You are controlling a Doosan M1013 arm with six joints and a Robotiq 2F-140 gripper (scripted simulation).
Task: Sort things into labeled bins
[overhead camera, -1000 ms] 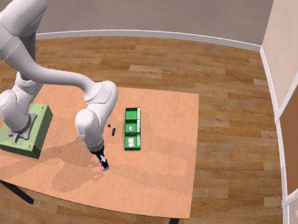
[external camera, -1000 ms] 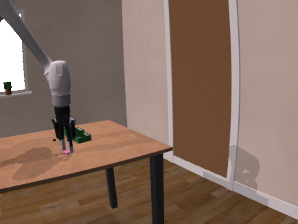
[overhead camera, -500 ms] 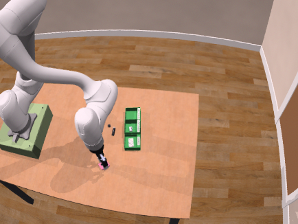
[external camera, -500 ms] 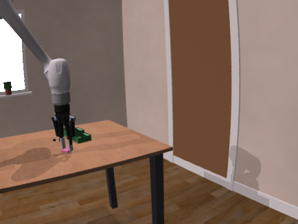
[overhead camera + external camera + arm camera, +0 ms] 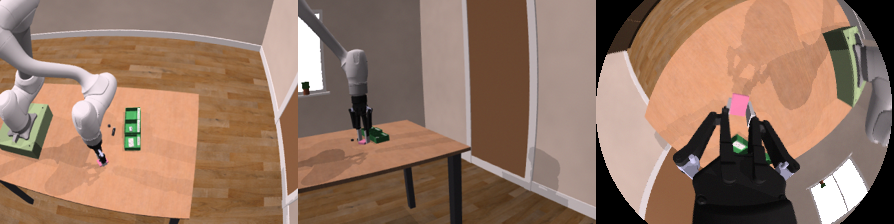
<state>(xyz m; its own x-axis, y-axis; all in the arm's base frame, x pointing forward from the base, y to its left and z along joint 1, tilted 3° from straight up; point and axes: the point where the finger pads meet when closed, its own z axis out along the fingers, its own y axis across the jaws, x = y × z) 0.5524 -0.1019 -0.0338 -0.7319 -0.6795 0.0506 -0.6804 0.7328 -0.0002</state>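
One small pink block (image 5: 102,162), flat-faced and squarish with a plain bright surface, sits between the fingertips of the gripper (image 5: 101,160), which is clenched on it. The block is low over the tabletop (image 5: 165,178), near the green bins (image 5: 132,128), off their unlabelled long side toward the arm's green base (image 5: 40,144); whether it touches the tabletop cannot be told. The bins form a row of three joined compartments with white labels along one edge, two of them showing white contents. Between the bins and the arm lie a small dark round piece (image 5: 109,125) and a short dark bar (image 5: 113,131), just beside each other
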